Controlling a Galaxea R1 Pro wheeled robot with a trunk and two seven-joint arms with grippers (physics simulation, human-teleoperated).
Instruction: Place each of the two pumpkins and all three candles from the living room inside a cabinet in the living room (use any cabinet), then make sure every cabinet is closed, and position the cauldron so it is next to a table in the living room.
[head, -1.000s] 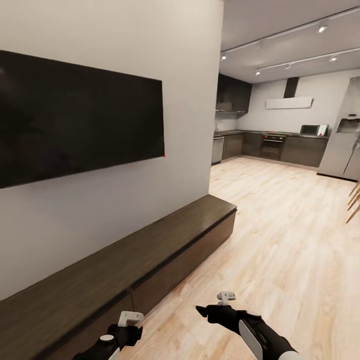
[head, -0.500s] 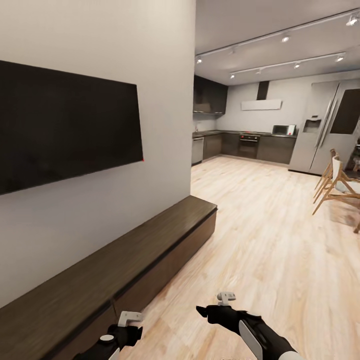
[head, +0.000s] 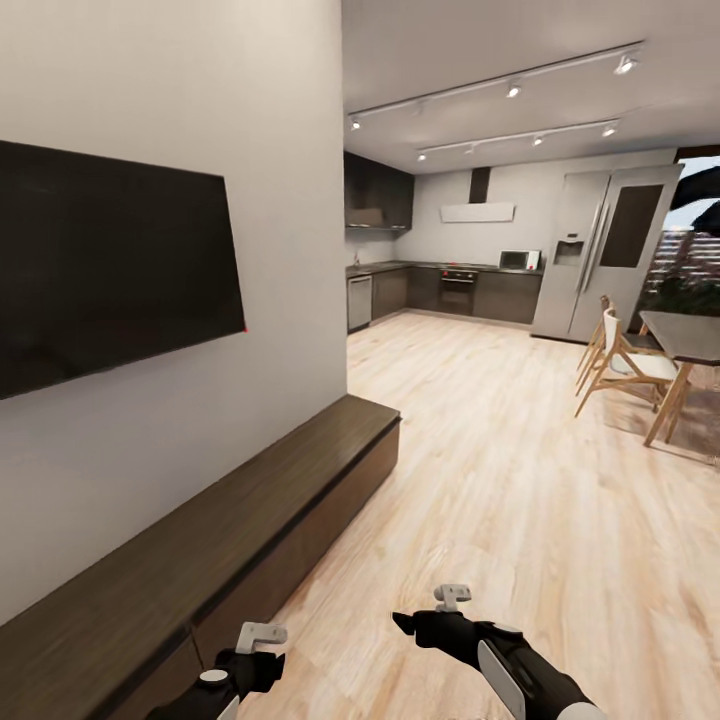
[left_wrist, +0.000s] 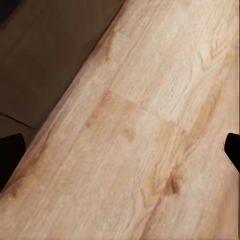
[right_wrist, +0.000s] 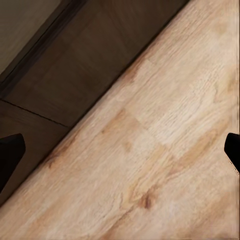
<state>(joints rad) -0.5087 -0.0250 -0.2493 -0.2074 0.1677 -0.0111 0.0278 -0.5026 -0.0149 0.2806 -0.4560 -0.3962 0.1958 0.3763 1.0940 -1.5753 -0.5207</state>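
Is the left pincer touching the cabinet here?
Apart. The left wrist view shows the left pincer open over bare wood floor, with the cabinet off to one side and floor between them.

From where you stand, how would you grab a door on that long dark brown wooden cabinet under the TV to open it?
The long, low dark-brown wooden cabinet has flat fronts with no handles showing, so there's nothing to pinch. Probably best to come from the floor side and hook a fingertip into the thin seam between two front panels, or at a panel's edge. Both the left gripper and right gripper are empty.
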